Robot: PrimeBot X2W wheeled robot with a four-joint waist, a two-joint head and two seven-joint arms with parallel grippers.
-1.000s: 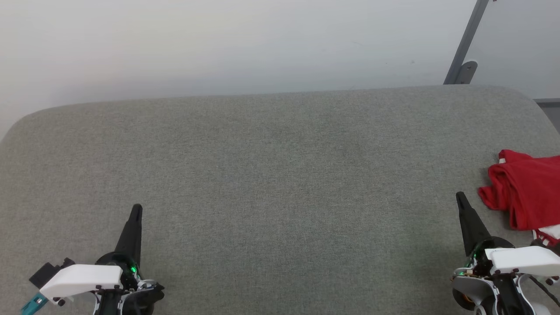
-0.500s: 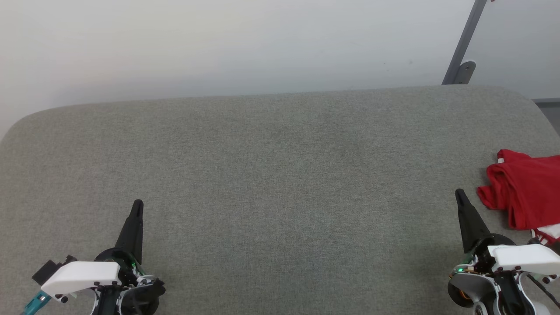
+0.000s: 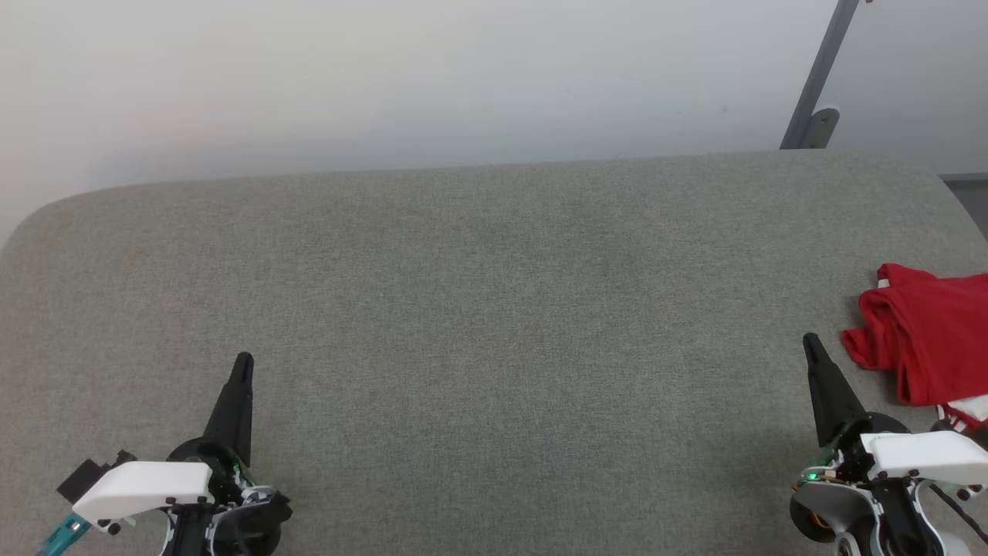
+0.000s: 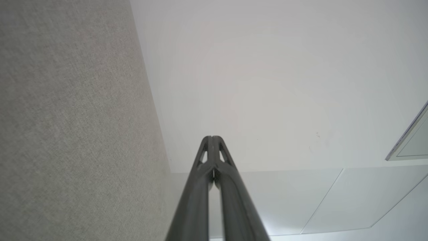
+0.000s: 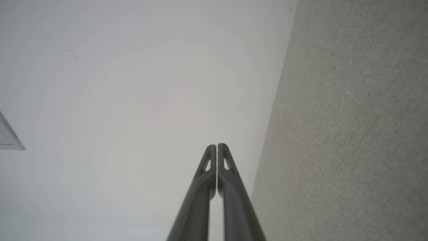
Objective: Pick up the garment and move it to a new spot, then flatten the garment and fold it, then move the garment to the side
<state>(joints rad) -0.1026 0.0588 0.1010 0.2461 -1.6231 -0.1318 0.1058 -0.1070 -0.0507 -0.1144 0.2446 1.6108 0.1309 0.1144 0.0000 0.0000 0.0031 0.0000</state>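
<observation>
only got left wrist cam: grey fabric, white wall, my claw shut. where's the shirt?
Observer: Head view shows the garment loosely folded at the right edge of the grey cushion, partly cut off by the frame.
Operator: right claw on it?
Observer: No. The right claw is shut and empty, its tip just left of the garment with bare cushion showing between them.
Operator: and my claw vs the shirt?
Observer: The left claw is at the lower left of the head view, far across the cushion from the garment.
</observation>
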